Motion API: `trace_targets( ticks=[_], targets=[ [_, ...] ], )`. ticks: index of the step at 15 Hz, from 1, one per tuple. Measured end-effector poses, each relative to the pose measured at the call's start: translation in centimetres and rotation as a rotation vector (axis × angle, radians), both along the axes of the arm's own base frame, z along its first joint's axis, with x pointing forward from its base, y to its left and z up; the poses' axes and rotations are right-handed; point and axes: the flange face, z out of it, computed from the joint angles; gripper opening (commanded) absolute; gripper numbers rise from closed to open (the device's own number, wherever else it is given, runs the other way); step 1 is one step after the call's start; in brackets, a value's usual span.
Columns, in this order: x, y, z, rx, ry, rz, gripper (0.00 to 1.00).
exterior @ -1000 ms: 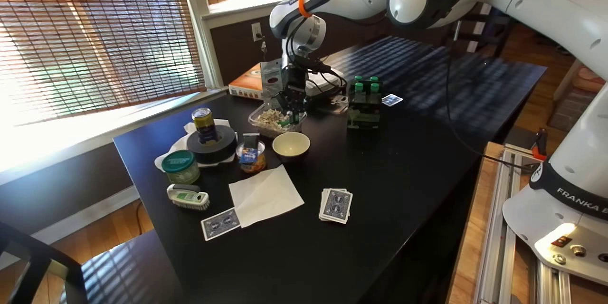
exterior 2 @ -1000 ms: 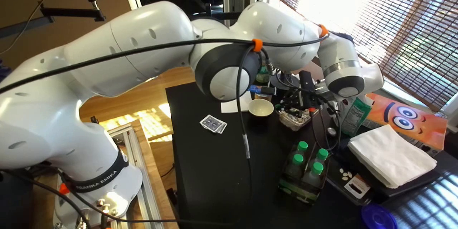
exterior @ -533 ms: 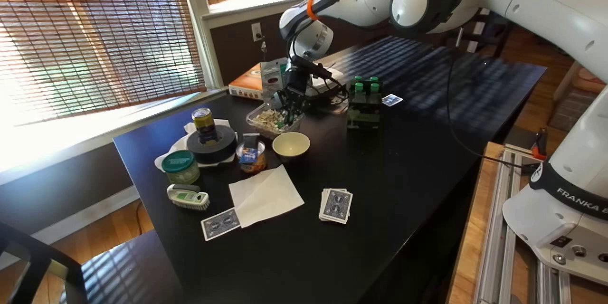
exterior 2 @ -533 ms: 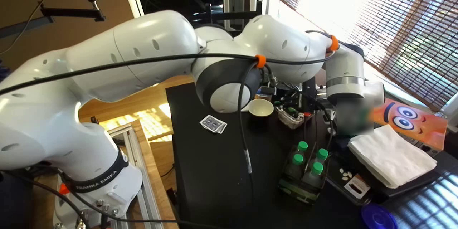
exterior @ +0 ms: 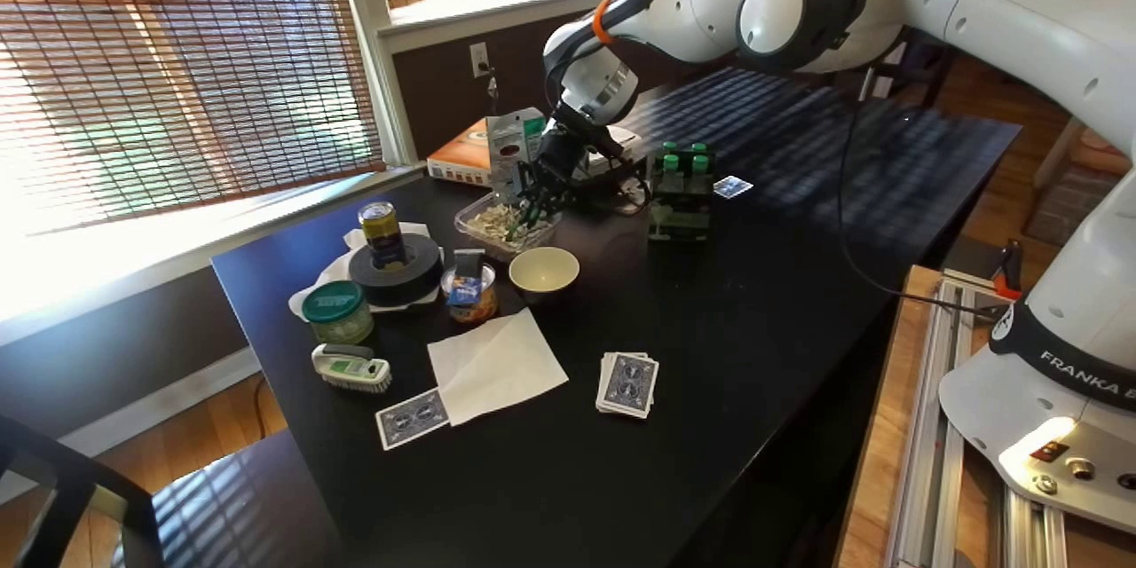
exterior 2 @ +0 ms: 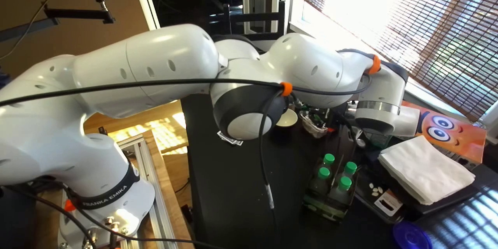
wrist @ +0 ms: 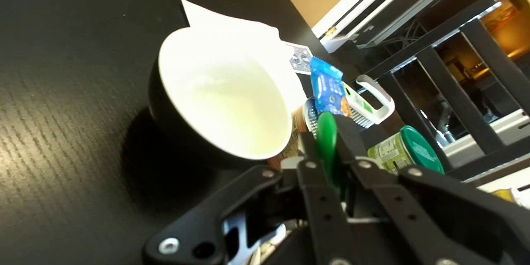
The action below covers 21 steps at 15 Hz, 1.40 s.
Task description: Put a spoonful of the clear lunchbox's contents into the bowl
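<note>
Black two-jawed claw [wrist: 328, 136] clenched on a smooth, rounded green utensil [wrist: 327, 126], probably the spoon. Its far end is hidden, so whether it carries food cannot be told. Step in hand, by my reading: scooping.

Trouble to expect: the grasp takes only a narrow handle, so a push against the food could swivel the utensil between the jaws and tip its load. Dragging against a wall might shove the small see-through rectangular plastic lunchbox [exterior: 486, 243] into its neighbour, the small round bowl, cream inside and dark outside [wrist: 232, 107]. Too low a crossing risks the claw catching the bowl's rim; a jerky one, scattering food on the dark table [exterior: 710, 328]. A small blue wrapped packet [wrist: 327, 87] sits past the claw's tip in the wrist view; a wide swing could knock it.

Positions: claw leans, tilted, over the lunchbox in an exterior view. The pale beige loose bits [exterior: 495, 220] lie inside the box, under and beside the jaws; touching or not, cannot tell. Bowl stands near but apart from the claw, left of its tip in the wrist view, just beside the lunchbox. No bits show in it.
</note>
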Motion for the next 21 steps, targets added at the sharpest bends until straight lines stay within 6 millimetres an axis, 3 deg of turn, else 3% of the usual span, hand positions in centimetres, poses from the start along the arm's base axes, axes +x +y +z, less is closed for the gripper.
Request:
trace_targets(
  ticks=[12,21],
  targets=[
    [-0.4,-1.6,0.2,0.162,-0.216,0.042,0.03],
    [-2.0,-2.1,0.5,0.306,-0.356,0.162,0.03]
  ],
)
